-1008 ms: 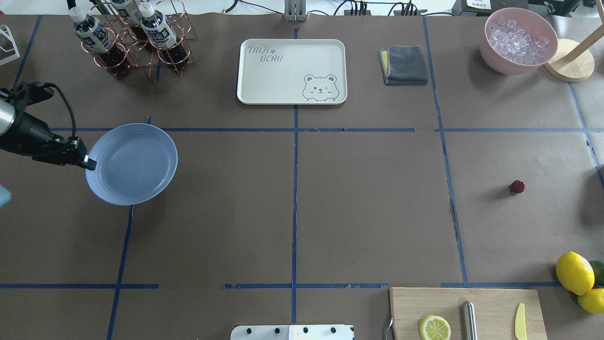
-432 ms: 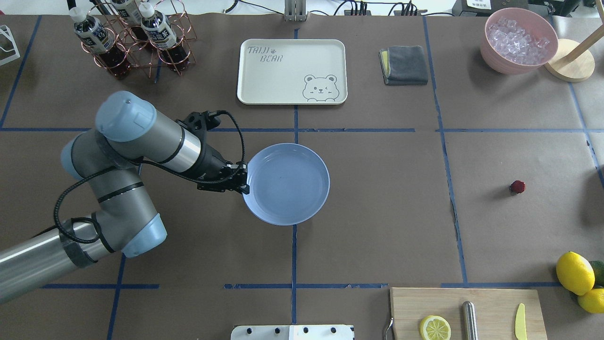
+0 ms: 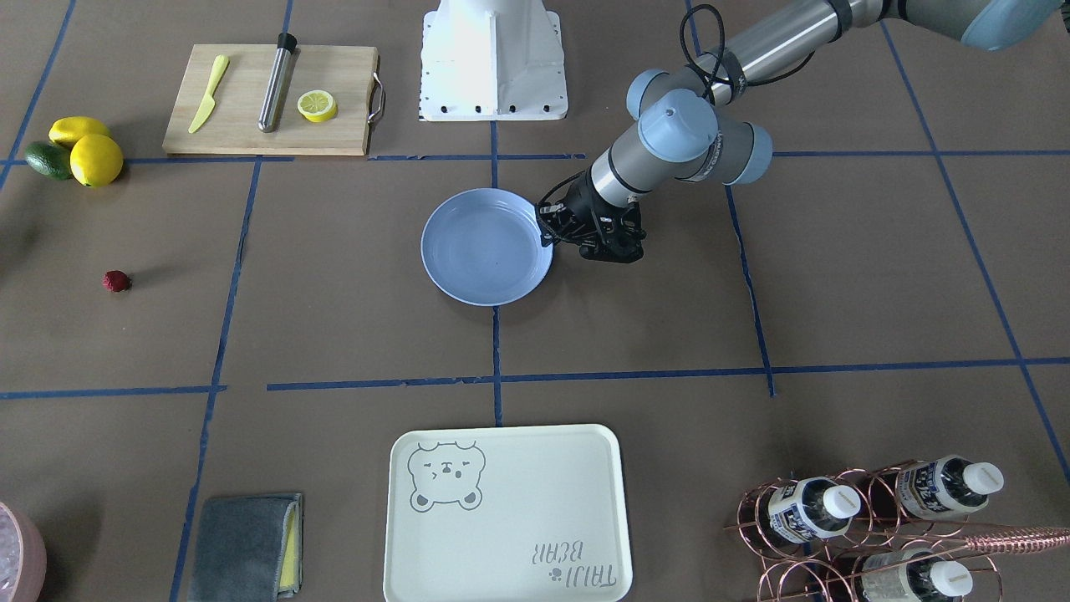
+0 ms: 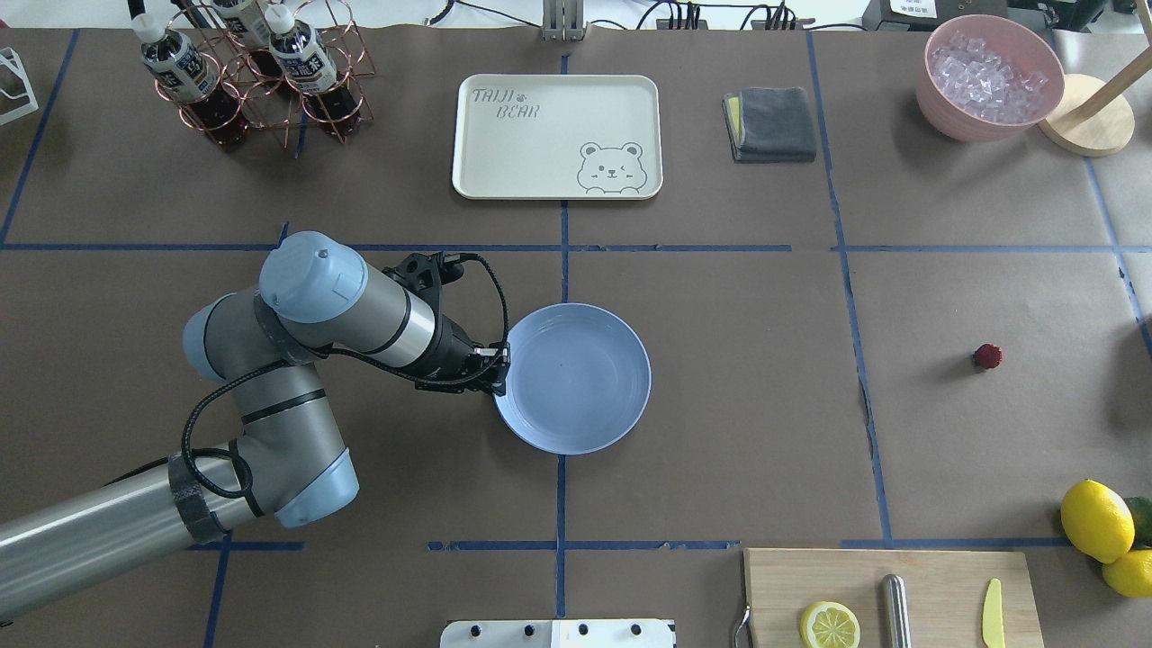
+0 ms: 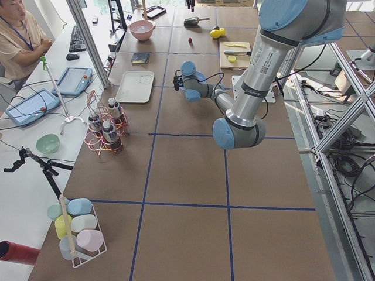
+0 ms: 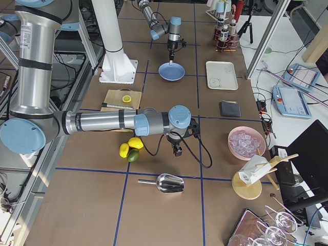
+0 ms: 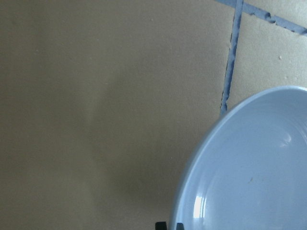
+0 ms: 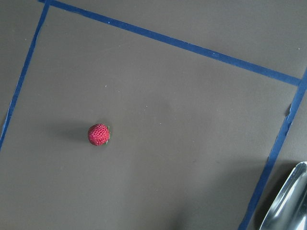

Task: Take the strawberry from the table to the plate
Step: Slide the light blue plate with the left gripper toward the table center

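Note:
The strawberry [image 4: 987, 355] is a tiny dark-red berry lying alone on the table [image 4: 720, 432] at the right; it also shows as the strawberry [image 3: 116, 281] and, from above, as the strawberry [image 8: 98, 134]. The light-blue plate [image 4: 576, 378] sits at the table's middle, empty. My left gripper [image 4: 498, 367] is shut on the plate's left rim; the left wrist view shows the plate [image 7: 249, 172] close up. My right gripper [image 6: 177, 151] appears in the exterior right view and at the top edge of the exterior left view, pointing down at the table, and I cannot tell whether it is open or shut.
A cream bear-print tray [image 4: 557, 135], a grey cloth [image 4: 771, 123], a bottle rack [image 4: 252, 72] and a pink bowl of ice [image 4: 988, 76] line the far side. A cutting board [image 4: 886, 598] with a lemon slice and lemons [image 4: 1096, 520] lie near right. A metal scoop [image 6: 169, 183] lies nearby.
My left arm has carried the plate from the table's left side rightwards to the middle and slightly nearer. The strawberry has stayed in place.

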### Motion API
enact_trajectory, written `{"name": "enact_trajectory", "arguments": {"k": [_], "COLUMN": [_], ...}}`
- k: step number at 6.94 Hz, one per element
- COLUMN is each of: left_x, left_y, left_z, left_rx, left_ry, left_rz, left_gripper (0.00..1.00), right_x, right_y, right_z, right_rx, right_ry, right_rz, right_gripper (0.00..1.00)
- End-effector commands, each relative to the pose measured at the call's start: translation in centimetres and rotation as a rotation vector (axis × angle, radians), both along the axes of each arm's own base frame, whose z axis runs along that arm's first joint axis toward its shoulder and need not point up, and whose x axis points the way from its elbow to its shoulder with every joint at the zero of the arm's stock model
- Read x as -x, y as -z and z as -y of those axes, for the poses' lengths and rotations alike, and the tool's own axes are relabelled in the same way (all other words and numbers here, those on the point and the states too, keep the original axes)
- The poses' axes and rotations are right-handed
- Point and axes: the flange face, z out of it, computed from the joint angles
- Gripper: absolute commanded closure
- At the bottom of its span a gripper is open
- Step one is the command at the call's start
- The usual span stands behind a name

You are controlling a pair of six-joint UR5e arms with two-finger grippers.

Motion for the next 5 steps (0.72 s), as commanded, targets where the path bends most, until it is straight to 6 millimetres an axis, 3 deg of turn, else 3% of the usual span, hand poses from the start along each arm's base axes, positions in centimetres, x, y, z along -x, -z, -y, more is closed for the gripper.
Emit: {"name": "enact_trajectory", "arguments": {"k": [1,2,3,4,5], "left_x": [-0.5,-0.5,-0.5,-0.2,0.3], "left_y": [-0.5,-0.5,-0.5,0.3,0.8], "left_z": [-0.1,-0.1,-0.1,-0.1,-0.2], "left_rx": [0.003,0.002,0.003,-0.012,-0.029], "left_ry": [-0.003,-0.003,-0.004,-0.001,0.002], "left_rz": [0.009,0.008,0.005,-0.025,-0.064], "left_gripper": [1.00,1.00,0.59,0.32,0.28], "right_x": [1.0,1.0,1.9,3.7,6.9], "right_y": [0.2,0.3,0.4,1.0,2.2], "right_z": [0.1,0.1,0.1,0.1,0.0], "right_rx": [-0.007,-0.007,-0.009,0.019,0.073], "right_ry": [0.023,0.022,0.042,0.040,0.000], "right_rz": [0.001,0.001,0.002,0.026,0.043], "right_gripper": [0.00,0.00,0.00,0.00,0.00]}}
